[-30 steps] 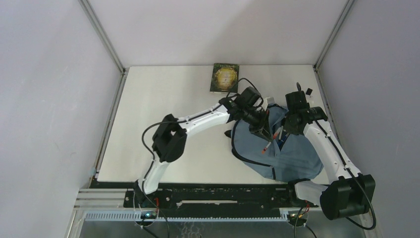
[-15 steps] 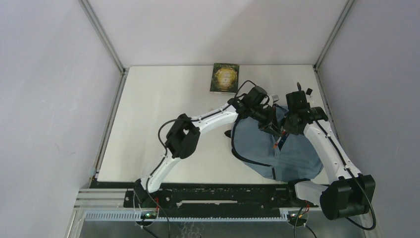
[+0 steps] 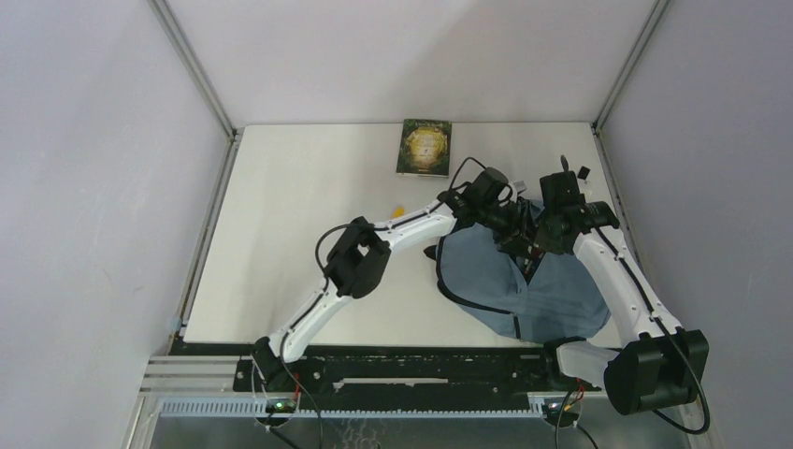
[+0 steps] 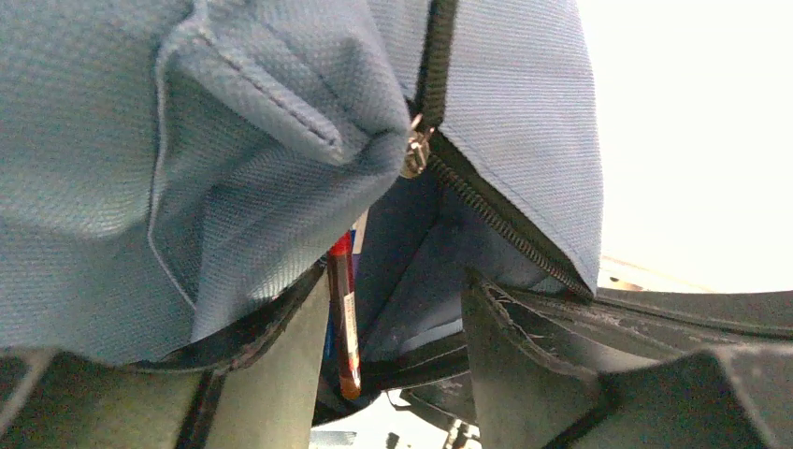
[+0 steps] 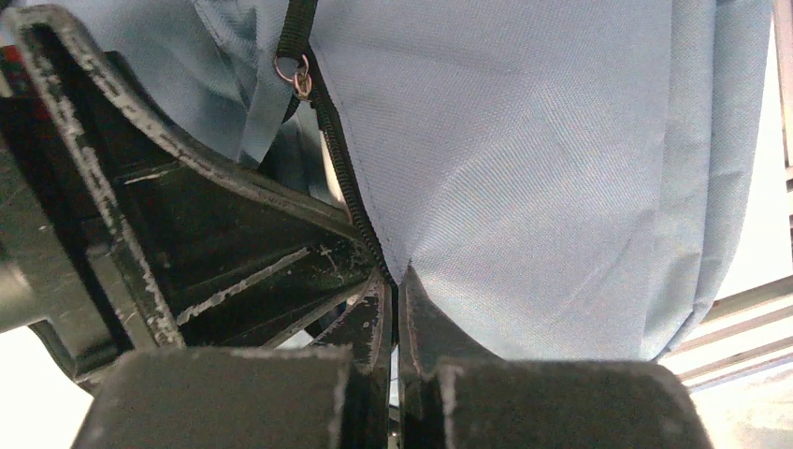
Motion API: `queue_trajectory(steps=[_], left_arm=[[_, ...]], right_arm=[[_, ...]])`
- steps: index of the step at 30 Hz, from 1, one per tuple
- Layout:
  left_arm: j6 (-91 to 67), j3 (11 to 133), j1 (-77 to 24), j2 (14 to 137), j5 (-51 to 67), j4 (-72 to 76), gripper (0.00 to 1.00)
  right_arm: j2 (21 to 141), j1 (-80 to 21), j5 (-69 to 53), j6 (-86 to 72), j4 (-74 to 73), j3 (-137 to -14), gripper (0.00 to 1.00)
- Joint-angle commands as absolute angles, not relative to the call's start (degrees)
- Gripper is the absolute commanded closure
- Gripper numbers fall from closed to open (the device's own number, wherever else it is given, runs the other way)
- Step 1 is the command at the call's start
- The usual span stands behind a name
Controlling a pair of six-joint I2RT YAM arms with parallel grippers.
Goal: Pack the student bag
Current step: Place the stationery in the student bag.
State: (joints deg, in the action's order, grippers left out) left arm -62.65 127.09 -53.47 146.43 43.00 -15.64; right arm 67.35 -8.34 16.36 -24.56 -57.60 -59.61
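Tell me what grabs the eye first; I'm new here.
The blue-grey student bag lies on the table's right, zip open. The right tool pinches fabric beside the zip; the left tool stands open around a red pen in the opening. A dark book lies at the far edge.

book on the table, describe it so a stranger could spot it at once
On the white table, look along the far edge, near its middle. The book lies flat there, beyond the blue-grey student bag. It is the only dark green rectangle, with a golden round design on its cover.
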Motion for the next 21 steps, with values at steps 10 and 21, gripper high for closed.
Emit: queue_trajectory(steps=[10, 21], left_arm=[[-48.86, 112.19, -52.85, 125.38, 41.84, -19.55, 0.6], [-32.6, 88.8, -41.9, 104.45, 22.73, -28.95, 0.49]], right_arm=[[65.69, -8.22, 17.27, -24.1, -55.8, -59.98, 1.0], [65.99, -8.17, 14.49, -24.44, -54.32, -59.95, 1.0]])
